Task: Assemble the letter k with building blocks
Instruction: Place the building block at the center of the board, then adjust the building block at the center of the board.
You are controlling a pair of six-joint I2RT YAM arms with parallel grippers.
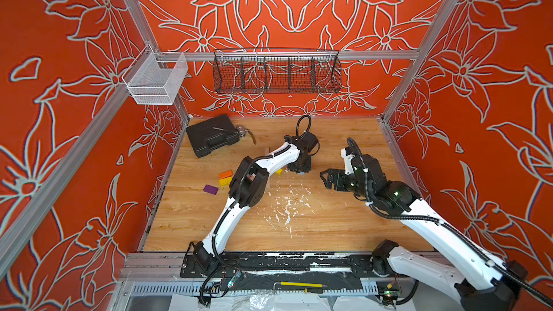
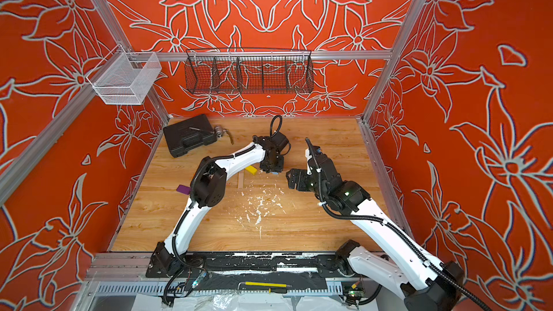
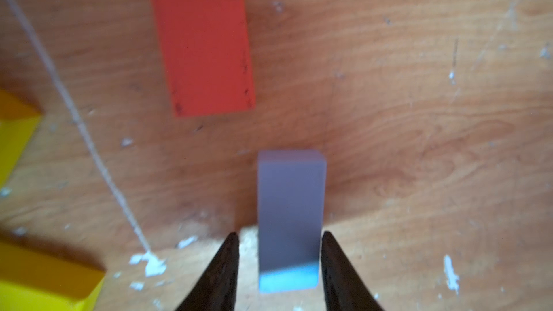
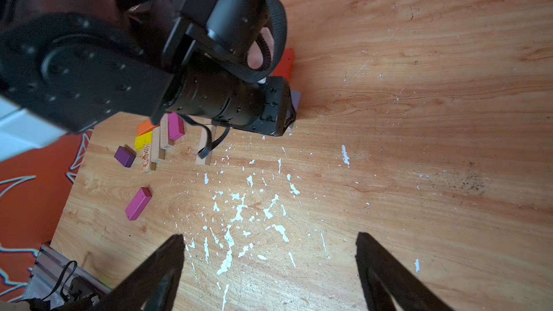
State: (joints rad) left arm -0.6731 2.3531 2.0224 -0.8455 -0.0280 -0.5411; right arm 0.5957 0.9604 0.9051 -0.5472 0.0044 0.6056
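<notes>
- Two fingers of the left claw (image 3: 279,234) flank the blue block (image 3: 290,204), slightly parted, with a gap on one side: no grip.
- It looks light, stiff, smooth-painted: pinch its long sides mid-length.
- Red block (image 3: 203,40) just ahead.
- Right claw (image 4: 269,237) gapes empty, well apart.
- Far pale bar (image 4: 146,160) bears print; a "3" seems readable.

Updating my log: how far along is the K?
Well along. Placed: the pale stem and yellow arms; the red block and blue block lie flat, apart. In hand: the left gripper straddles the blue block, loosely. Remaining: few strokes, if any; a magenta block and purple block lie unused; right gripper open, empty.
</notes>
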